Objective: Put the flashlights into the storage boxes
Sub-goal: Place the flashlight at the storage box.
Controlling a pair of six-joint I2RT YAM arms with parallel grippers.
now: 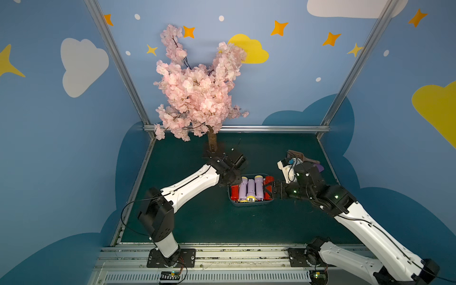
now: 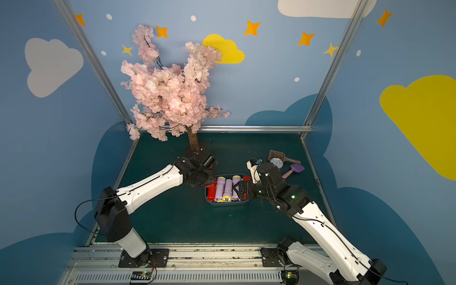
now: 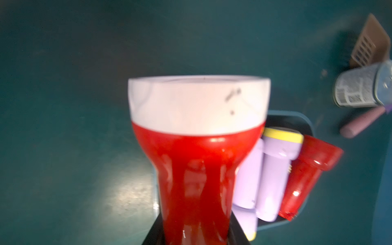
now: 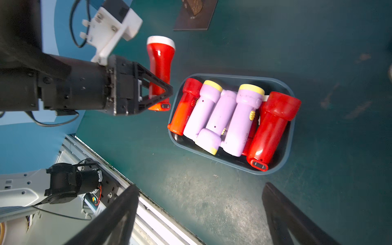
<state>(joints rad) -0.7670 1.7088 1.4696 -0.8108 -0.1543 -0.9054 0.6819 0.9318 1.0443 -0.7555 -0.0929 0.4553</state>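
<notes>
My left gripper [image 4: 162, 96] is shut on a red flashlight with a white head [image 4: 160, 63], gripping it near the tail. It hangs just outside one short end of the blue-grey storage box [image 4: 289, 129]. In the left wrist view this flashlight [image 3: 197, 159] fills the middle. Several flashlights lie in the box: lilac ones with yellow heads [image 4: 244, 118] and red ones [image 4: 273, 127]. Both top views show the box [image 1: 251, 203] [image 2: 228, 203] between my arms. My right gripper [image 4: 199, 188] [image 1: 267, 190] is open and holds nothing, by the box's opposite end.
A pink blossom tree [image 1: 197, 93] stands at the back left on a dark base. At the back right lie a brown slotted scoop [image 2: 276, 154], a silver can [image 2: 276, 162] and a purple toy shovel [image 2: 297, 168]. Metal rails run along the table's front edge.
</notes>
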